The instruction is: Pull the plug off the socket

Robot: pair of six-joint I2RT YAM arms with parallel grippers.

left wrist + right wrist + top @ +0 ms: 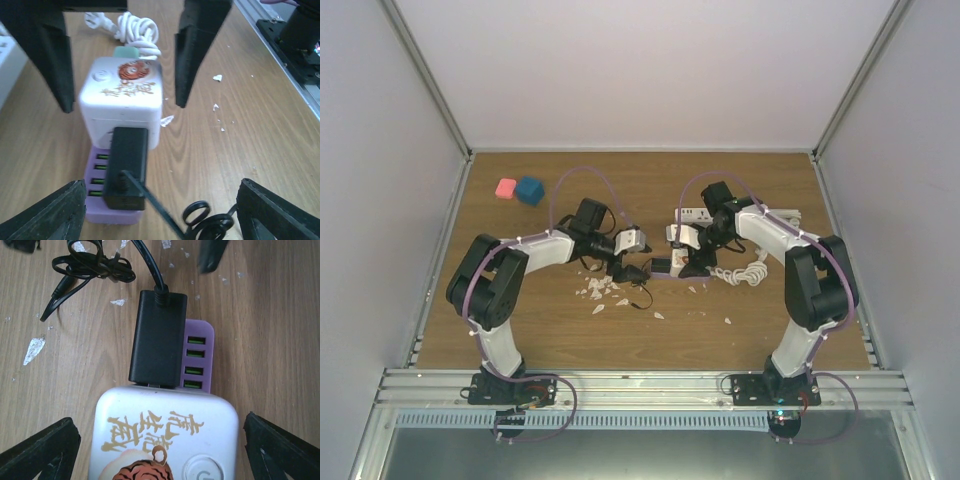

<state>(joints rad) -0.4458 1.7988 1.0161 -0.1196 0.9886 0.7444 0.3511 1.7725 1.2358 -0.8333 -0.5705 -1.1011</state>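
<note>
The left arm's fingers [50, 215] stand wide open on either side of the black rectangular plug [127, 167], gripping nothing. The plug sits seated in the white cube socket [162, 435] on the wooden desk [240, 125]. The right arm's fingers [42, 450] flank the cube, spread wide and empty.

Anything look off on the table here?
White flakes lie scattered on the table near the black plug and the white socket cube, like chipped debris; their source can't be told. Nothing else stands out.
</note>
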